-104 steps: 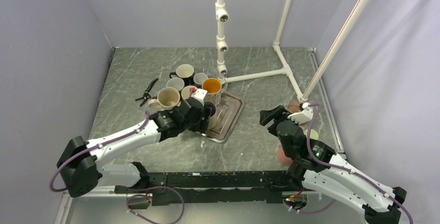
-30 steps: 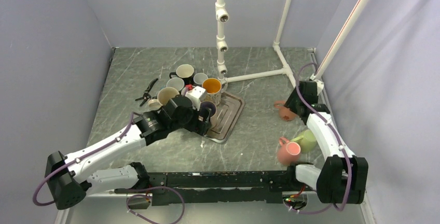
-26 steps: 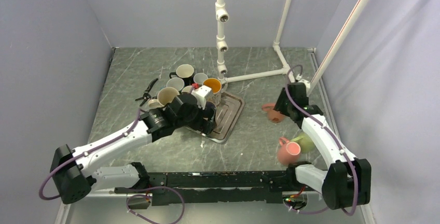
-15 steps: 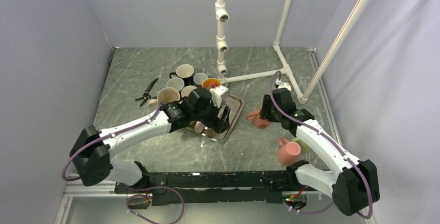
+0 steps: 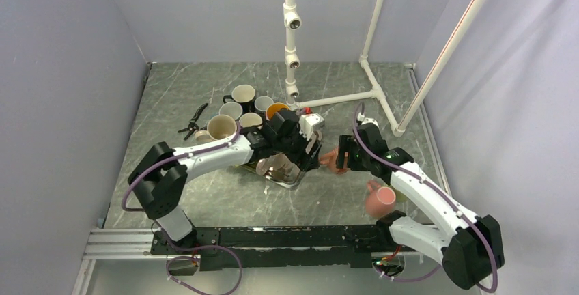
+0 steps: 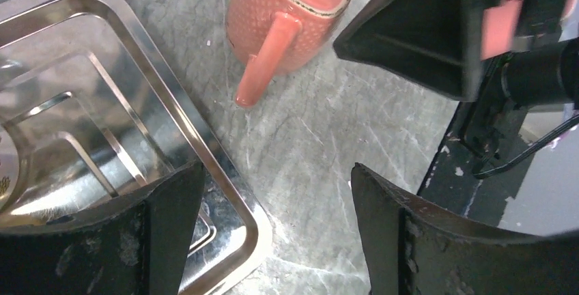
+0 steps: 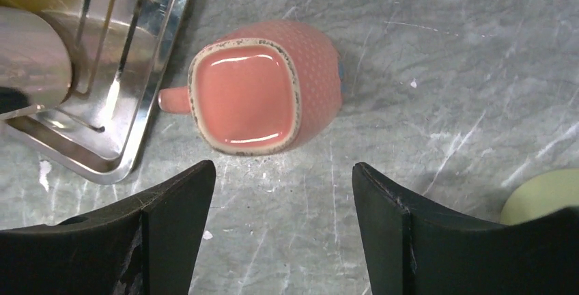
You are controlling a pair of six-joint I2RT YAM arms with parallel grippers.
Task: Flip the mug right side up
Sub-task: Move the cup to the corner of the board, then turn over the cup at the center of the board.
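Evidently upside down, the pink mug (image 7: pixel 266 87) sits on the bench (image 7: pixel 444 56) just beside the tray (image 7: pixel 140 128). The right gripper (image 7: pixel 281 172) hovers above, jaws apart to clear it, and the left gripper (image 6: pixel 276 172) gapes empty.

A grey-green marbled surface (image 5: pixel 177 90) is enclosed by plain pale lavender walls (image 5: pixel 61 69) on three sides. A white pipe frame (image 5: pixel 339 97) rises at its rear. The lighting is soft and even.

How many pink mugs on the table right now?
2. One salmon mug just right of the metal tray, between left gripper and right gripper; one pink mug nearer, beside the right arm. Arms may hide more.
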